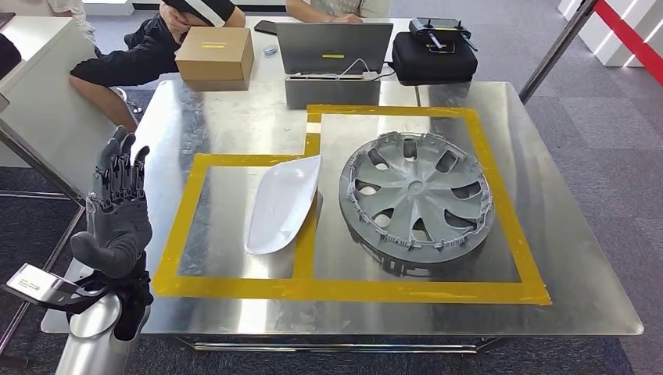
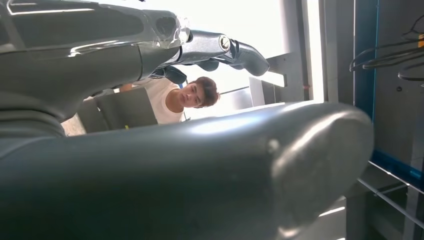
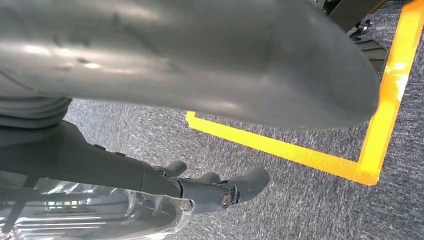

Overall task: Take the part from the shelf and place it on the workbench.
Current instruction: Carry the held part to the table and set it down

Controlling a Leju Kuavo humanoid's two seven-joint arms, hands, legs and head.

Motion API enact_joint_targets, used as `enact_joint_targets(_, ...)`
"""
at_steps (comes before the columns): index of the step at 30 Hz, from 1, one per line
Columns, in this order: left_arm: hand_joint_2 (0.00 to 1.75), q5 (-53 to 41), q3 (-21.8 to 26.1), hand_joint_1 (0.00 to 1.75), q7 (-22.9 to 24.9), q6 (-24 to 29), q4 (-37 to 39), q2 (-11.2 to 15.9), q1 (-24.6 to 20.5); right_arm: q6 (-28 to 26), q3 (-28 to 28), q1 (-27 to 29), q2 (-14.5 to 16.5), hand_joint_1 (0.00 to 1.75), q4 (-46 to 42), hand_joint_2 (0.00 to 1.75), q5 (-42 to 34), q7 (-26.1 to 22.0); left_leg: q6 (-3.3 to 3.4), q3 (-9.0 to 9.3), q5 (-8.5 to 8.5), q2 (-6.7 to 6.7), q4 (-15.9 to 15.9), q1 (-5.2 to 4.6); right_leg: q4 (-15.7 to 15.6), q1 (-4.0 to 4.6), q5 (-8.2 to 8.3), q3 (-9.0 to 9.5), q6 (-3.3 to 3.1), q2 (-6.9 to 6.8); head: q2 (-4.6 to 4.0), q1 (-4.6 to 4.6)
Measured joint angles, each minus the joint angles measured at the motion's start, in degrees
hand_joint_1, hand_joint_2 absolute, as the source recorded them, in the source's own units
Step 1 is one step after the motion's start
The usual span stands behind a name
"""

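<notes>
We see the white part point(image 1: 283, 205) lying on the steel desk point(image 1: 586, 258) mid-frame, overlapping the yellow tape point(image 1: 344, 291) line, just beside the grey hubcap point(image 1: 415, 198). Our left hand point(image 1: 117, 205) hovers off the desk's left edge, fingers straight, apart, holding nothing. Our right hand point(image 3: 210, 190) hangs above carpet, fingers loosely extended, holding nothing.

Even, bright overhead light fills the head view, and the steel tabletop point(image 1: 234, 117) throws back soft glare patches with only faint shadows under the parts. The left wrist view is blown out white behind a dark, blurred thumb point(image 2: 200, 175). The right wrist view's thumb point(image 3: 200, 55) is likewise out of focus, while the carpet point(image 3: 310, 200) stays sharp.
</notes>
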Motion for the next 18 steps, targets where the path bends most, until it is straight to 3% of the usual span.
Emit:
enact_joint_targets(2, 0.0, -0.05, -0.02, 0.0, 0.01, 0.01, -0.25, -0.03, 0.1, 0.0, 0.0, -0.01, 0.03, 0.0, 0.0, 0.0, 0.05, 0.01, 0.46, 0.16, 0.26, 0.1, -0.32, 0.12, -0.02, -0.06, -0.04, 0.16, 0.37, -0.01, 0.0, -0.01)
enact_joint_targets(4, 0.0, -0.27, -0.21, 0.0, -0.02, 0.02, -0.73, -0.1, 0.35, 0.03, 0.0, -0.03, 0.0, 0.0, 0.0, 0.0, 0.17, 0.01, 1.01, 0.45, 0.7, 0.35, -1.03, 0.49, 2.06, 0.03, -1.68, -0.58, 0.58, -0.09, 0.0, 0.05)
enact_joint_targets(7, 0.0, -0.5, -0.63, 0.0, -0.06, -0.03, -1.26, -0.22, 1.31, 0.07, 0.0, -0.02, -0.19, 0.0, 0.0, 0.0, 0.43, -0.06, 1.25, 0.49, 0.89, 0.68, -1.33, 0.69, 12.5, 0.11, -7.11, -5.31, 0.76, -0.16, 0.0, 0.09)
enact_joint_targets(8, 0.0, -0.45, -0.72, 0.0, -0.06, -0.13, -1.32, -0.25, 1.74, 0.07, 0.0, 0.01, -0.26, 0.0, 0.0, 0.0, 0.49, -0.12, 1.22, 0.46, 0.92, 0.74, -1.32, 0.71, 15.39, 0.09, -7.91, -6.66, 0.83, -0.16, 0.0, 0.08)
enact_joint_targets(9, 0.0, -0.31, -0.78, 0.0, -0.06, -0.24, -1.37, -0.25, 2.14, 0.07, 0.0, 0.04, -0.31, 0.0, 0.0, 0.0, 0.52, -0.18, 1.14, 0.44, 0.97, 0.77, -1.3, 0.75, 16.21, 0.05, -7.51, -7.03, 0.87, -0.17, 0.0, 0.08)
enact_joint_targets(10, 0.0, -0.12, -0.81, 0.0, -0.06, -0.37, -1.41, -0.26, 2.5, 0.07, 0.0, 0.04, -0.37, 0.0, 0.0, 0.0, 0.55, -0.25, 1.01, 0.43, 1.04, 0.78, -1.27, 0.84, 14.55, -0.03, -5.97, -6.21, 0.9, -0.18, 0.0, 0.08)
enact_joint_targets(12, 0.0, 0.34, -0.81, 0.0, -0.06, -0.55, -1.6, -0.26, 3.07, 0.06, 0.0, -0.04, -0.5, 0.0, 0.0, 0.0, 0.6, -0.34, 0.53, 0.37, 1.17, 0.74, -1.07, 1.03, 6.43, -0.26, -2.11, -2.18, 1.02, -0.21, 0.0, 0.09)
enact_joint_targets(14, 0.0, 0.66, -0.73, 0.0, -0.07, -0.72, -1.97, -0.26, 3.57, 0.05, 0.02, -0.12, -0.56, 0.0, 0.0, 0.0, 0.87, -0.35, -0.23, 0.23, 1.39, 0.59, -0.84, 0.98, 1.22, -0.18, 0.09, 0.42, 0.72, 0.0, 0.0, 0.05)
enact_joint_targets(18, 0.0, 0.87, 0.0, 0.0, -0.1, -1.31, -3.0, -0.24, 5.34, 0.18, 0.19, -0.26, -0.55, 0.0, 0.01, 0.0, 1.78, -0.29, -1.82, -0.41, 1.66, 0.31, -0.59, 1.03, 0.78, -0.02, 0.92, -0.45, -1.07, 0.11, 0.0, -0.14)
